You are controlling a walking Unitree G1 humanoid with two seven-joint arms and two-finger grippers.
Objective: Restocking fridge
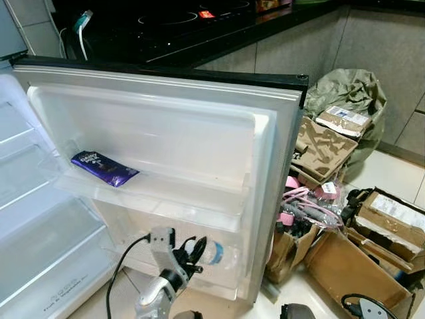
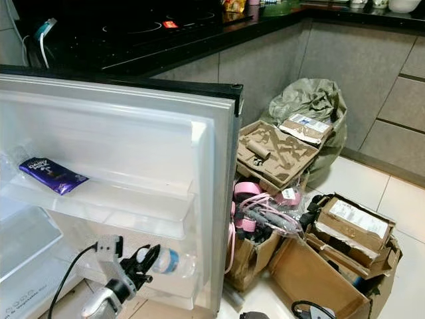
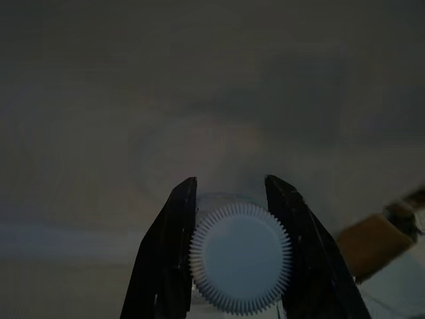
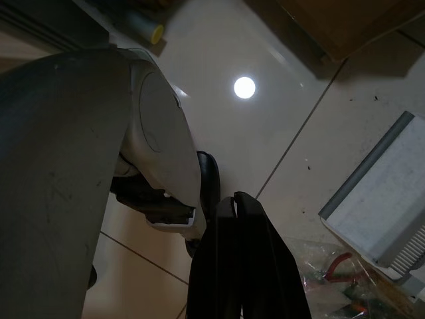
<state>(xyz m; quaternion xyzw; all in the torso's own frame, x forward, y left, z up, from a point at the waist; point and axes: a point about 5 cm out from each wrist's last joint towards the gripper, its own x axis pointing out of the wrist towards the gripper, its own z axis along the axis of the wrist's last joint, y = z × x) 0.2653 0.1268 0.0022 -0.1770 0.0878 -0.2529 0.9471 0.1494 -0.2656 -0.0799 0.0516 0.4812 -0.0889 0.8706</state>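
Note:
The fridge door stands open, its inner side facing me. A purple chocolate bar lies on the upper door shelf. My left gripper is low at the lower door shelf, shut on the cap end of a clear water bottle with a blue label, which lies pointing into that shelf. In the left wrist view the ribbed white cap sits tight between the two black fingers. My right gripper hangs shut over the tiled floor beside my own leg.
White fridge shelves are at the left. Open cardboard boxes with cables and pink rolls crowd the floor right of the door, with a green sack behind. A black countertop runs above.

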